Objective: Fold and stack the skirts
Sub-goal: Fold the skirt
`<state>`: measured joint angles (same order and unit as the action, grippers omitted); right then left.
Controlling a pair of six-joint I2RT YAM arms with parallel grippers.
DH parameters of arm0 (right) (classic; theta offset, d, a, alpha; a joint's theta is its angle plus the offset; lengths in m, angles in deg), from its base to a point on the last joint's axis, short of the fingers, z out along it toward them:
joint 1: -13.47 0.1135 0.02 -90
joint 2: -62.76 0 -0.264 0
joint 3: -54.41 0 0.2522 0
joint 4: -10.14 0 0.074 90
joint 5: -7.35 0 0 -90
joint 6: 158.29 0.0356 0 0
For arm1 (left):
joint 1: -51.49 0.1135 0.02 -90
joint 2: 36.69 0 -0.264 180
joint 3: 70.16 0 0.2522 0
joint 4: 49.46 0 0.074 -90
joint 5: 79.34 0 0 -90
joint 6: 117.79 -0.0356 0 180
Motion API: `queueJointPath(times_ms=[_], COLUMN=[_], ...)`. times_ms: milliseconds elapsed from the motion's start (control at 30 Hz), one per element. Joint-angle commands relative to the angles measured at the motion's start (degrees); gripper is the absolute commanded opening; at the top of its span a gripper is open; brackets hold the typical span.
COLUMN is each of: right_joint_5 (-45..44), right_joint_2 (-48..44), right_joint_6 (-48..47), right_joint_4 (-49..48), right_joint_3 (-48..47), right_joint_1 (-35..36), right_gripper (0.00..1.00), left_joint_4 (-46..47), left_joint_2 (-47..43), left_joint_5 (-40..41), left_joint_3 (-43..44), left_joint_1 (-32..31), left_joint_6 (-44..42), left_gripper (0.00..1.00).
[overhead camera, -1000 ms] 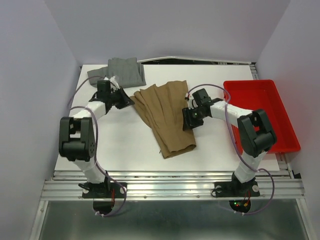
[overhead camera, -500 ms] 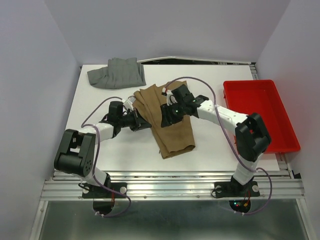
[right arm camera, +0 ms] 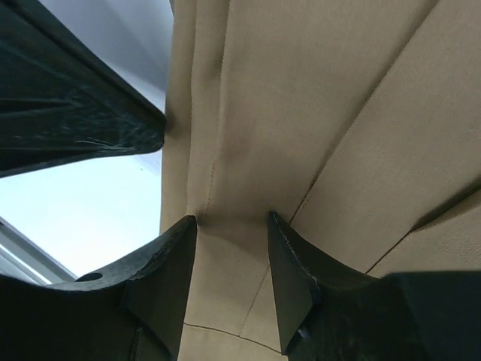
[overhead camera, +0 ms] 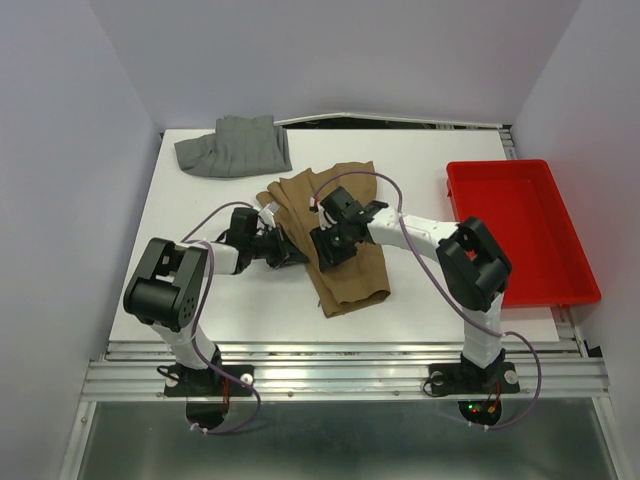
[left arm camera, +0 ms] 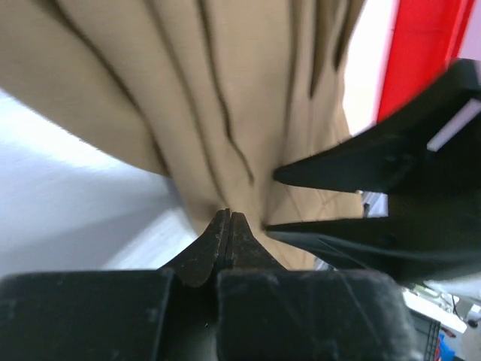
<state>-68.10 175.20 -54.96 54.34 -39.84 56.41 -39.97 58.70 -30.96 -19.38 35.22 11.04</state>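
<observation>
The tan skirt [overhead camera: 352, 272] is soft and limp — better hold its edge, where the left tool [left arm camera: 226, 219] is, closed but empty; the right tool [right arm camera: 231, 220] is open.

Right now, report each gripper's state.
Left gripper: closed, holding nothing, its tips at the tan skirt's edge.
Right gripper: open, fingers astride a fold of it.

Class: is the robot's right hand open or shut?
Open: the right hand has black fingers apart, tan fabric skirt showing between them.
</observation>
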Motion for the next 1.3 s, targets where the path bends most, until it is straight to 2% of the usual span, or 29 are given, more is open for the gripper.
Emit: queueJointPath(times_ms=[0, 333, 633, 733, 833, 867, 900, 967, 1100, 1267], right_joint_5=[-3.64, -5.14, -5.23, -5.32, -5.32, -5.32, -5.14, -5.05, -5.41, -5.58], right_joint_2=[0.58, 1.81, 6.21, 6.30, 6.47, 6.47, 6.65, 6.82, 6.82, 6.21], right_joint_6=[-0.31, -0.75, -1.02, -1.45, -1.46, -1.37, -1.37, -1.46, -1.46, -1.63], right_joint_4=[0.33, 1.99, 3.49, 3.66, 3.84, 3.84, 4.02, 4.02, 4.02, 4.37], right_joint_3=[-4.50, -7.22, -10.21, -10.56, -10.48, -10.48, -10.39, -10.22, -10.39, -11.09], right_joint_1=[1.53, 2.15, 2.68, 2.68, 2.68, 2.68, 2.68, 2.68, 2.68, 2.68], right_gripper=[0.48, 0.51, 0.45, 0.38, 0.24, 0.24, 0.19, 0.13, 0.01, 0.01], left_joint_4=[-0.74, -4.43, -5.05, -1.64, 3.19, 3.47, 3.82, 4.53, 4.09, -2.05], left_joint_2=[0.67, 4.89, 5.33, 3.15, -0.98, -2.04, -2.92, -4.07, -1.98, 2.51], left_joint_5=[2.34, 4.89, 5.24, 1.22, -1.96, -1.97, -1.45, -1.35, 0.14, 3.04], left_joint_3=[2.18, 4.82, 5.00, 3.51, 1.57, 1.13, 0.35, -0.10, 0.33, 3.23], left_joint_1=[-0.43, -0.78, -0.87, -0.78, -1.30, -1.39, -1.57, -2.01, -2.10, -2.01], left_joint_6=[-1.12, -2.62, -2.88, -1.40, 0.63, 0.89, 1.25, 1.69, 1.43, -1.38], left_gripper=[0.00, 0.00, 0.00, 0.00, 0.00, 0.00, 0.00, 0.00, 0.00, 0.00])
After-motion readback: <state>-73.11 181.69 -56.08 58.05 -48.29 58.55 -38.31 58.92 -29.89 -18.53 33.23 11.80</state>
